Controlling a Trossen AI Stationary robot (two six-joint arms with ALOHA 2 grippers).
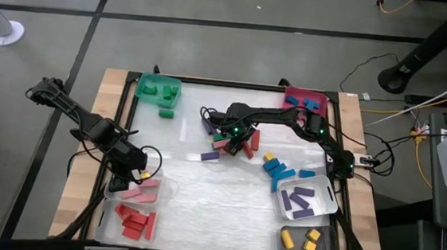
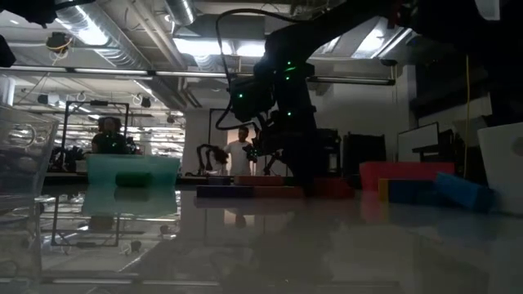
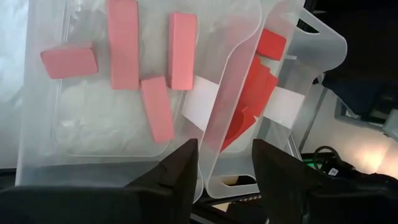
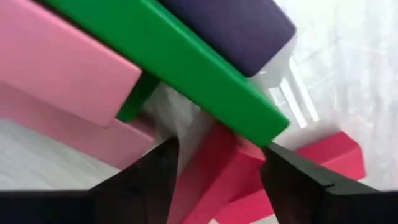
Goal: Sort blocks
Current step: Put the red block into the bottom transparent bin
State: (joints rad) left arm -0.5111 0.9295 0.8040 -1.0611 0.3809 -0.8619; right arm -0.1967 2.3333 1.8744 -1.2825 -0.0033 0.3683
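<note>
A pile of loose blocks (image 1: 224, 143) in pink, green, purple and red lies mid-table. My right gripper (image 1: 237, 136) is down in it, open. In the right wrist view its fingers (image 4: 158, 177) stand on either side of a red block's end (image 4: 214, 165), under a green bar (image 4: 186, 62), a purple block (image 4: 236, 25) and a pink block (image 4: 56, 68). My left gripper (image 1: 140, 172) is open and empty above a clear bin (image 1: 116, 187) with pink blocks (image 3: 124, 43). Its fingers (image 3: 183, 171) straddle the rims between that bin and the one with red blocks (image 3: 255, 81). My right gripper comes at the red block's end (image 4: 214, 165) slanting down from above, one finger on each side. I cannot tell whether the fingers touch it. The block lies in the pile on the table.
A green bin (image 1: 158, 88) with green blocks stands far left, and a red bin (image 1: 305, 99) with blue blocks far right. Loose blue blocks (image 1: 280, 169) lie right of the pile. A clear bin of purple blocks (image 1: 305, 199) and a grey bin of yellow ones (image 1: 302, 243) stand near right.
</note>
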